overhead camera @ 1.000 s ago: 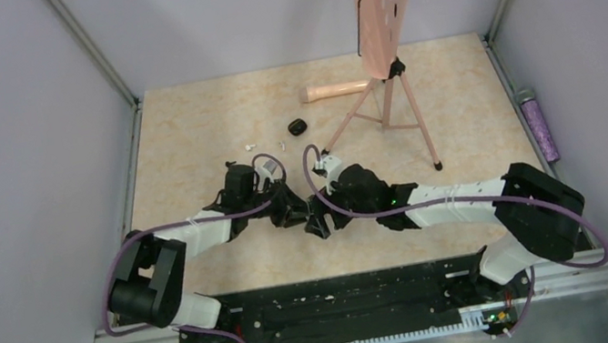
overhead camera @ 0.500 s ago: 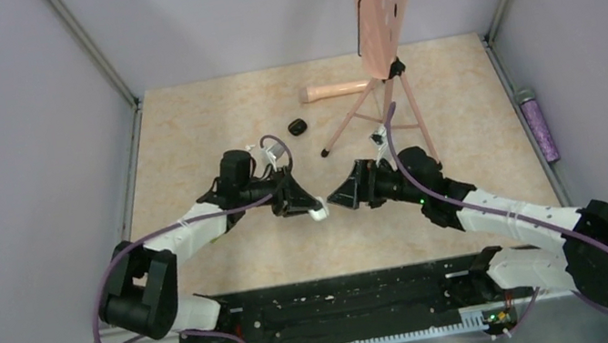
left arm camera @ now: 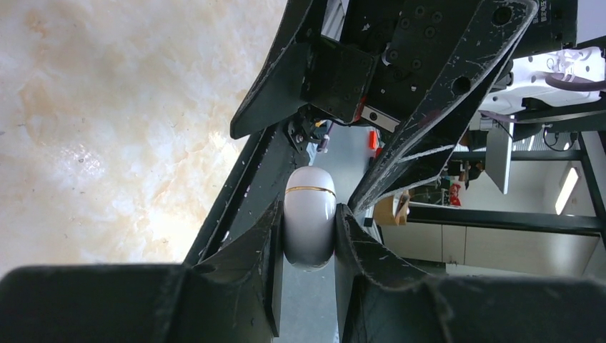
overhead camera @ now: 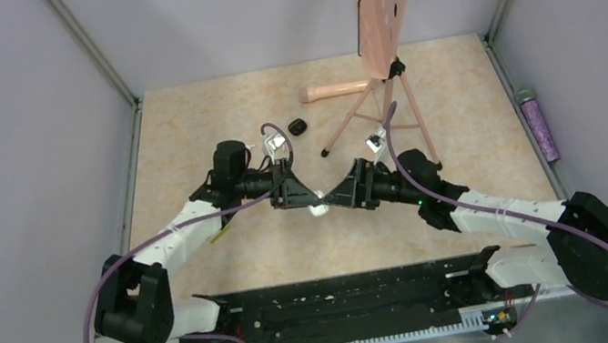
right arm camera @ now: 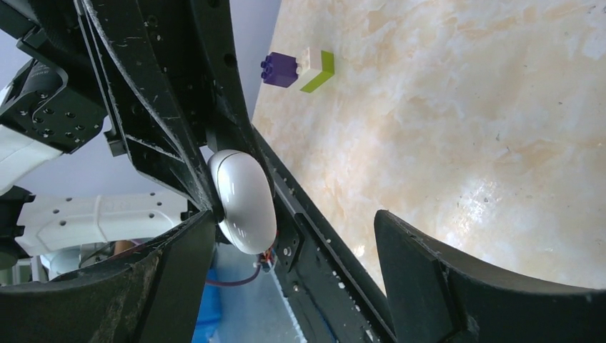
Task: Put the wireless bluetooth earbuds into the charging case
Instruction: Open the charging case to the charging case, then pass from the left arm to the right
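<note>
The charging case (left arm camera: 309,229) is a closed white oval with a thin gold seam. My left gripper (left arm camera: 309,223) is shut on it and holds it above the table; both show in the top view (overhead camera: 316,209). My right gripper (right arm camera: 293,229) is open and faces the left one, tip to tip (overhead camera: 334,200). The case (right arm camera: 243,200) lies between its fingers, close to the left finger (right arm camera: 179,264). A small black piece (overhead camera: 297,126), probably a small case, lies on the table far from both grippers.
A pink tripod stand (overhead camera: 389,103) with a perforated pink board stands at the back right, and a pink cylinder (overhead camera: 334,90) lies by its foot. A purple-and-yellow block (right arm camera: 296,70) lies on the table. A purple bottle (overhead camera: 539,125) lies at the foot of the right wall.
The left gripper has lifted the white case. The right arm swung out to the right, then brought its open gripper back up to the case.
</note>
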`<action>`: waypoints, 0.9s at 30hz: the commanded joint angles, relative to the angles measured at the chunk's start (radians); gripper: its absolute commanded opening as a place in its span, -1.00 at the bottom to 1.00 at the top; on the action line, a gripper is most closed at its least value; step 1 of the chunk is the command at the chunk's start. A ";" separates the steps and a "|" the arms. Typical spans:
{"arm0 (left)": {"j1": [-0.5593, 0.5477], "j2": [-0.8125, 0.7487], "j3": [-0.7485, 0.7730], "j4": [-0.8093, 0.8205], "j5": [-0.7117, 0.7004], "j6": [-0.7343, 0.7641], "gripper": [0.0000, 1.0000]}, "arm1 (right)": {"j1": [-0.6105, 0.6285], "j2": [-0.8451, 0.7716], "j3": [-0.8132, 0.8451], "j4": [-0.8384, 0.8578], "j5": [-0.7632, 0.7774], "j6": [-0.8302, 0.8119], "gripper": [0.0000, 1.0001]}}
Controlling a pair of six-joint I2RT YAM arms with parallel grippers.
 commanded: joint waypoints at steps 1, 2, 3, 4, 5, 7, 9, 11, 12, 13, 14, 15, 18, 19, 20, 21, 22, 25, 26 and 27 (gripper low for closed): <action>-0.005 -0.058 0.030 0.014 0.045 0.020 -1.00 | -0.009 -0.003 -0.017 0.039 -0.001 0.002 0.61; -0.005 -0.068 0.030 0.017 0.050 0.021 -1.00 | -0.013 -0.008 -0.024 0.032 0.004 0.001 0.61; -0.005 -0.078 0.030 0.020 0.054 0.021 -1.00 | -0.017 -0.013 -0.035 0.026 0.007 0.000 0.61; -0.004 -0.088 0.032 0.023 0.056 0.020 -1.00 | -0.031 -0.019 -0.045 0.022 0.010 0.003 0.60; -0.005 -0.096 0.032 0.024 0.061 0.021 -1.00 | -0.045 -0.026 -0.061 0.023 0.013 0.007 0.59; -0.005 -0.108 0.030 0.027 0.068 0.020 -1.00 | -0.073 -0.043 -0.093 0.030 0.005 0.016 0.59; -0.005 -0.116 0.027 0.036 0.078 0.013 -1.00 | -0.090 -0.065 -0.109 0.031 -0.012 0.021 0.58; -0.005 -0.118 0.029 0.035 0.083 0.011 -1.00 | -0.094 -0.088 -0.106 0.010 -0.020 0.013 0.58; -0.004 -0.117 0.031 0.035 0.085 0.010 -1.00 | -0.094 -0.099 -0.098 -0.001 -0.028 0.010 0.58; -0.005 -0.117 0.033 0.034 0.086 0.010 -1.00 | -0.094 -0.115 -0.090 -0.003 -0.034 0.008 0.59; -0.004 -0.114 0.034 0.034 0.092 0.012 -1.00 | -0.094 -0.129 -0.088 0.001 -0.038 0.013 0.59; -0.005 -0.115 0.034 0.034 0.094 0.015 -1.00 | -0.095 -0.146 -0.084 0.004 -0.041 0.019 0.60; -0.005 -0.121 0.033 0.037 0.104 0.025 -1.00 | -0.106 -0.182 -0.082 0.053 -0.074 0.045 0.60; -0.005 -0.122 0.033 0.038 0.111 0.027 -1.00 | -0.111 -0.186 -0.085 0.091 -0.099 0.058 0.60; -0.005 -0.126 0.035 0.041 0.118 0.027 -1.00 | -0.116 -0.187 -0.086 0.132 -0.129 0.066 0.60; -0.005 -0.129 0.038 0.043 0.126 0.028 -1.00 | -0.118 -0.185 -0.084 0.165 -0.154 0.069 0.60; -0.005 -0.133 0.042 0.044 0.134 0.027 -1.00 | -0.118 -0.181 -0.083 0.199 -0.185 0.070 0.61; -0.005 -0.150 0.065 0.044 0.161 0.032 -1.00 | -0.116 -0.145 -0.088 0.357 -0.273 0.090 0.69; -0.006 -0.154 0.072 0.044 0.167 0.032 -1.00 | -0.117 -0.127 -0.091 0.413 -0.297 0.107 0.70; -0.005 -0.156 0.081 0.042 0.177 0.033 -1.00 | -0.117 -0.108 -0.095 0.472 -0.325 0.126 0.71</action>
